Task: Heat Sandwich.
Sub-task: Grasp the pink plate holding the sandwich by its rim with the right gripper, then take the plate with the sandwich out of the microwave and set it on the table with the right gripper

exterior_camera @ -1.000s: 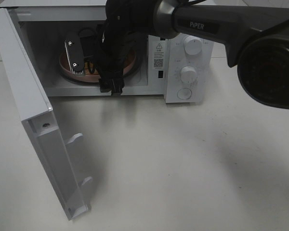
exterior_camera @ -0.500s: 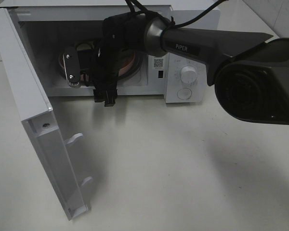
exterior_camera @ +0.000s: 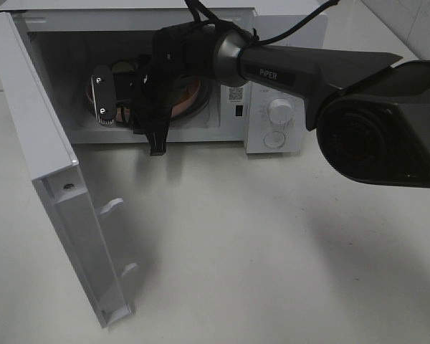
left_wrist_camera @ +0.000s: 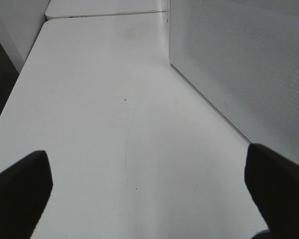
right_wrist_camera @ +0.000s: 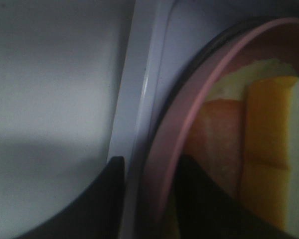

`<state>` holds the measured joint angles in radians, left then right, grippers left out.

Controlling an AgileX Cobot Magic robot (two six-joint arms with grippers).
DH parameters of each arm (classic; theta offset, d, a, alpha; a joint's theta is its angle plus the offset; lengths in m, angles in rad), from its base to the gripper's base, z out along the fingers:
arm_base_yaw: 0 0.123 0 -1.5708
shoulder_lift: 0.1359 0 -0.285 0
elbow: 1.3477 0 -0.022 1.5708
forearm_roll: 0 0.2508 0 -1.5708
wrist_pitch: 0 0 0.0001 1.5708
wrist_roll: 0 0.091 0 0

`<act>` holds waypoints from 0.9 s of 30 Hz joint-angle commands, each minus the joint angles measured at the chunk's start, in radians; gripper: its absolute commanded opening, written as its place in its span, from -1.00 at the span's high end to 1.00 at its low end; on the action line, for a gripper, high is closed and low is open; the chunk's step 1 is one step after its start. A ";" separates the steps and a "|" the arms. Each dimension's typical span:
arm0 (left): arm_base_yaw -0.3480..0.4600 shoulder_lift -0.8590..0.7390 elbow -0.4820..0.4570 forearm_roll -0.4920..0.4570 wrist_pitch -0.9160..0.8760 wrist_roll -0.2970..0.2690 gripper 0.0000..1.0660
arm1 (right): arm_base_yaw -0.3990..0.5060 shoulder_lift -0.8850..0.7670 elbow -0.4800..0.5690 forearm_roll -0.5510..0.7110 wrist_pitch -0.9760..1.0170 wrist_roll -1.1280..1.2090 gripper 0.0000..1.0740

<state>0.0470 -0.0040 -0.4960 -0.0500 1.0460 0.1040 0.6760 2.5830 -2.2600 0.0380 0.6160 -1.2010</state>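
Sandwich (right_wrist_camera: 261,149) rides on plate (right_wrist_camera: 189,139) — we see right gripper (right_wrist_camera: 149,174) clenched on its rim; left gripper (left_wrist_camera: 149,184) gapes idle.

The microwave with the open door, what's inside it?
Inside the microwave sits a round pink plate holding the sandwich. The right gripper has its fingers either side of the plate's rim. The arm covers most of the plate from above.

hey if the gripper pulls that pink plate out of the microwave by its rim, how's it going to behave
The pink plate looks rigid, so it should probably slide out flat. The right gripper pinches only one edge, so the far side may dip. The sandwich lies loose on it and could shift.
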 commanded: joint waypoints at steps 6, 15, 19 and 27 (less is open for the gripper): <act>0.003 -0.017 0.002 -0.007 -0.008 -0.001 -0.83 | 0.002 0.003 0.000 0.029 0.061 -0.002 1.00; 0.003 -0.017 0.002 -0.007 -0.008 0.000 -0.83 | 0.013 -0.035 0.006 0.029 0.105 -0.030 1.00; 0.003 -0.017 0.002 -0.007 -0.008 0.000 -0.83 | 0.024 -0.057 0.006 0.024 0.132 -0.076 1.00; 0.003 -0.017 0.002 -0.007 -0.008 0.000 -0.83 | 0.026 -0.150 0.156 0.022 0.063 -0.189 1.00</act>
<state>0.0470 -0.0040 -0.4960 -0.0500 1.0460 0.1040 0.6990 2.4610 -2.1440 0.0540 0.6730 -1.3450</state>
